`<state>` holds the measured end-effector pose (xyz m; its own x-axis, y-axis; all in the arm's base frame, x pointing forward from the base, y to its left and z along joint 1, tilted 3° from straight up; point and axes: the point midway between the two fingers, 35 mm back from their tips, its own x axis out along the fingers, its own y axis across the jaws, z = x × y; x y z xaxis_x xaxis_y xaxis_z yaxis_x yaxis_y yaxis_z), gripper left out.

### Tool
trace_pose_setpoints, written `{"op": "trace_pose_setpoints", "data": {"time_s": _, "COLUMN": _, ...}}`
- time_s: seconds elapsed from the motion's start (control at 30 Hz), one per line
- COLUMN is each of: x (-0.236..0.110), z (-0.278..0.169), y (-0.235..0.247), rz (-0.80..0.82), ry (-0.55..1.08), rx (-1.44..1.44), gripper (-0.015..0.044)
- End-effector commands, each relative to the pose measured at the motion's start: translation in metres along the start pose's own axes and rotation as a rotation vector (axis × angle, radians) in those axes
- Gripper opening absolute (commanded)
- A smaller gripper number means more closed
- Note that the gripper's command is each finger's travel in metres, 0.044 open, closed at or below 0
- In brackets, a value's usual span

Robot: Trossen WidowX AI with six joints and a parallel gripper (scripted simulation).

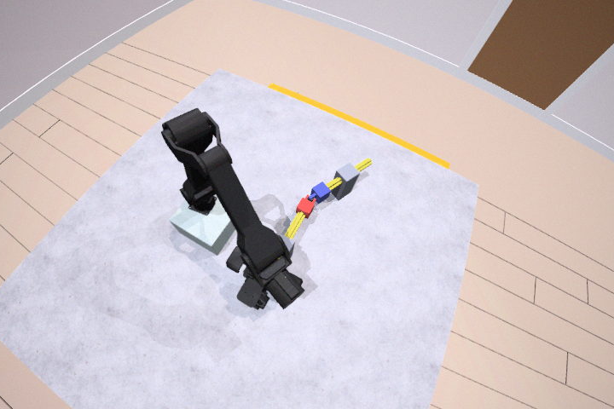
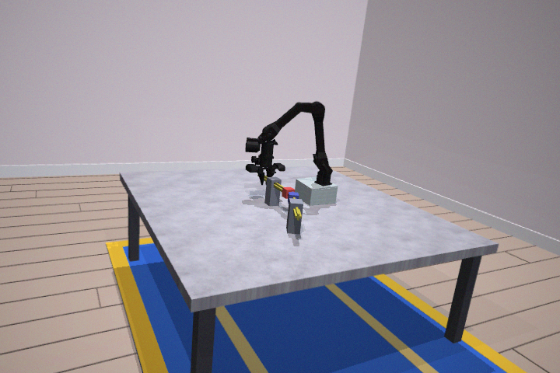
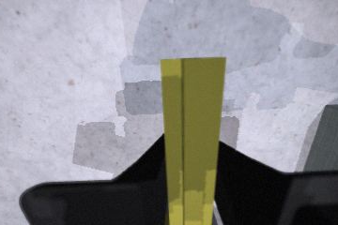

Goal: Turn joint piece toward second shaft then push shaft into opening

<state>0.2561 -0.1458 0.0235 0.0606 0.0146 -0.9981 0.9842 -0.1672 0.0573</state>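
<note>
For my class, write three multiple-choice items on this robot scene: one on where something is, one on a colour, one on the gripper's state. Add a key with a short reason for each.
1. Where is the red joint piece?
A. Next to the blue piece
B. On the arm's base
C. On the floor

2. What colour are the shafts?
A. Green
B. Yellow
C. White

3. What is the gripper doing?
A. Open above the table
B. Shut on nothing
C. Shut on the second shaft

Key:
1. A: the top view shows red touching the blue piece, between the two grey blocks.
2. B: the fixed shaft and the second shaft are both yellow.
3. C: in the wrist view the gripper has its dark fingers tight on either side of the yellow bar.
</note>
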Motion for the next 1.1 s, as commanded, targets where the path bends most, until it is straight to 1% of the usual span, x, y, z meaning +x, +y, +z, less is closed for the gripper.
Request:
{"op": "trace_pose_setpoints", "data": {"time_s": 0.0, "x": 0.0002, "z": -0.0075, "y": 0.0002, "rz": 0.009, "ry": 0.008, "rx": -0.003, "gripper": 0.0}}
{"op": "trace_pose_setpoints", "data": {"time_s": 0.43, "x": -0.0001, "z": -0.0036, "y": 0.0, "rz": 0.001, "ry": 0.0, "rx": 0.001, "gripper": 0.0}}
{"op": "trace_pose_setpoints", "data": {"time_s": 0.5, "x": -0.0001, "z": -0.0036, "y": 0.0, "rz": 0.001, "ry": 0.0, "rx": 0.001, "gripper": 0.0053}}
{"op": "trace_pose_setpoints", "data": {"time_s": 0.53, "x": -0.0001, "z": -0.0036, "y": 0.0, "rz": 0.001, "ry": 0.0, "rx": 0.001, "gripper": 0.0067}}
{"op": "trace_pose_setpoints", "data": {"time_s": 0.7, "x": -0.0001, "z": -0.0036, "y": 0.0, "rz": 0.001, "ry": 0.0, "rx": 0.001, "gripper": 0.0067}}
{"op": "trace_pose_setpoints", "data": {"time_s": 1.07, "x": -0.0001, "z": -0.0036, "y": 0.0, "rz": 0.001, "ry": 0.0, "rx": 0.001, "gripper": 0.0356}}
